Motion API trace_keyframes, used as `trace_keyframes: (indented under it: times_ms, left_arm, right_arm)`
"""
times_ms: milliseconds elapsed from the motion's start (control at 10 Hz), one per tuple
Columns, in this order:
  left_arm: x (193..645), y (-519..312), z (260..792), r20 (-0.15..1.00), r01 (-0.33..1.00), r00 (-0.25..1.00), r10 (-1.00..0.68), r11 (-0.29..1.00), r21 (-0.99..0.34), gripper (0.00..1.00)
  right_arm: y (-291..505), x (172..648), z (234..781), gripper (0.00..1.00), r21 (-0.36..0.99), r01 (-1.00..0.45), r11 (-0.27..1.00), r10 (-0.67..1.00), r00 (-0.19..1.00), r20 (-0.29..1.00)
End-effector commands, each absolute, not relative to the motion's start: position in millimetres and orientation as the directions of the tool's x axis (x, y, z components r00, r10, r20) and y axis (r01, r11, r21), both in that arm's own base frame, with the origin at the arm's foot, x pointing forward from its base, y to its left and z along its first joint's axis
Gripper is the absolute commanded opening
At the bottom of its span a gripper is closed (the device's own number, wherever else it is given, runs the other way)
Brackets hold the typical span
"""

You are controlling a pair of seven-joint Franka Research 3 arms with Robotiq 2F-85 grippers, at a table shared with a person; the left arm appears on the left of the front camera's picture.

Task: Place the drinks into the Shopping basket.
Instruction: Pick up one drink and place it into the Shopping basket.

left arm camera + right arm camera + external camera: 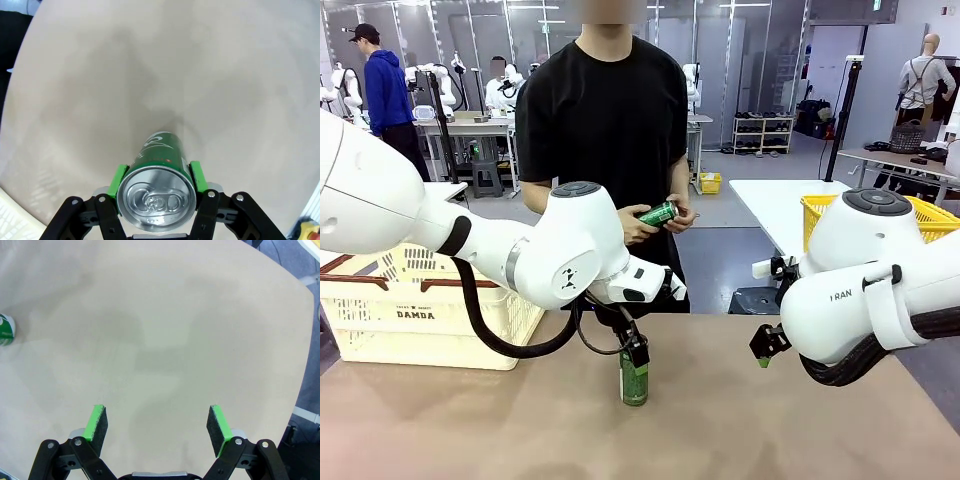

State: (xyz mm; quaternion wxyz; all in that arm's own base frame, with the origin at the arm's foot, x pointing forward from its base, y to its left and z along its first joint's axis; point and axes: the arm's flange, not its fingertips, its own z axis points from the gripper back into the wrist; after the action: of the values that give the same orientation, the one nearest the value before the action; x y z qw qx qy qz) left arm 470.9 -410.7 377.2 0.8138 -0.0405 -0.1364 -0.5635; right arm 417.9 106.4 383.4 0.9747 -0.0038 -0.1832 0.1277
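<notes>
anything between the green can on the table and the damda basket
Nothing but a cable. Bare table lies between the green can, gripped by the left hand, and the Shopping basket; only that arm's cable hangs there.

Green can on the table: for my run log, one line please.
left gripper shut on green can | upright on table | right gripper open

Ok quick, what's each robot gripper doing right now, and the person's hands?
Left gripper: jaws shut on the upright green can.
Right gripper: jaws open, holding nothing.
Person's hands: holding a second green can.
</notes>
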Motion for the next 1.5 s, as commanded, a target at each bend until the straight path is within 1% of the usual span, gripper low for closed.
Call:
trace_keyframes:
  times_ms: [0, 100, 200, 300, 500, 600, 800, 1000, 1200, 1300, 1400]
  left_arm:
    - [473, -416, 379, 0.24, 0.932, 0.322, -0.916, 0.352, 0.092, 0.3]
    - [472, -416, 380, 0.242, 0.932, 0.319, -0.916, 0.35, 0.095, 0.17]
    - [471, -415, 379, 0.24, 0.933, 0.317, -0.918, 0.347, 0.094, 0.1]
    - [468, -415, 381, 0.246, 0.932, 0.319, -0.915, 0.35, 0.095, 0.0]
    - [463, -409, 394, 0.229, 0.931, 0.328, -0.917, 0.355, 0.09, 0.0]
    - [461, -402, 406, 0.214, 0.925, 0.343, -0.915, 0.369, 0.093, 0.43]
    - [457, -379, 433, 0.197, 0.915, 0.361, -0.912, 0.387, 0.114, 0.43]
    - [452, -358, 454, 0.214, 0.907, 0.37, -0.904, 0.401, 0.124, 0.43]
    - [447, -330, 491, 0.287, 0.878, 0.399, -0.871, 0.453, 0.154, 0.43]
    - [445, -316, 511, 0.303, 0.852, 0.435, -0.848, 0.497, 0.164, 0.43]
    - [441, -302, 529, 0.317, 0.833, 0.447, -0.836, 0.518, 0.192, 0.43]
  right_arm:
    - [107, 418, 383, 1.0, -0.052, -0.252, 0.966, 0.254, 0.9, 0.355]
    - [107, 418, 383, 1.0, -0.052, -0.252, 0.966, 0.254, 0.9, 0.355]
    - [107, 418, 383, 1.0, -0.052, -0.252, 0.966, 0.254, 0.9, 0.355]
    - [107, 418, 383, 1.0, -0.052, -0.252, 0.966, 0.254, 0.9, 0.355]
    - [107, 418, 383, 1.0, -0.052, -0.252, 0.966, 0.254, 0.9, 0.355]
    - [107, 418, 383, 1.0, -0.052, -0.252, 0.966, 0.254, 0.9, 0.355]
    - [107, 418, 383, 1.0, -0.052, -0.252, 0.966, 0.254, 0.9, 0.355]
    - [107, 418, 383, 1.0, -0.052, -0.252, 0.966, 0.254, 0.9, 0.355]
    - [107, 418, 383, 1.0, -0.052, -0.252, 0.966, 0.254, 0.9, 0.355]
    - [107, 418, 383, 1.0, -0.052, -0.252, 0.966, 0.254, 0.9, 0.355]
    - [107, 418, 383, 1.0, -0.052, -0.252, 0.966, 0.254, 0.9, 0.355]
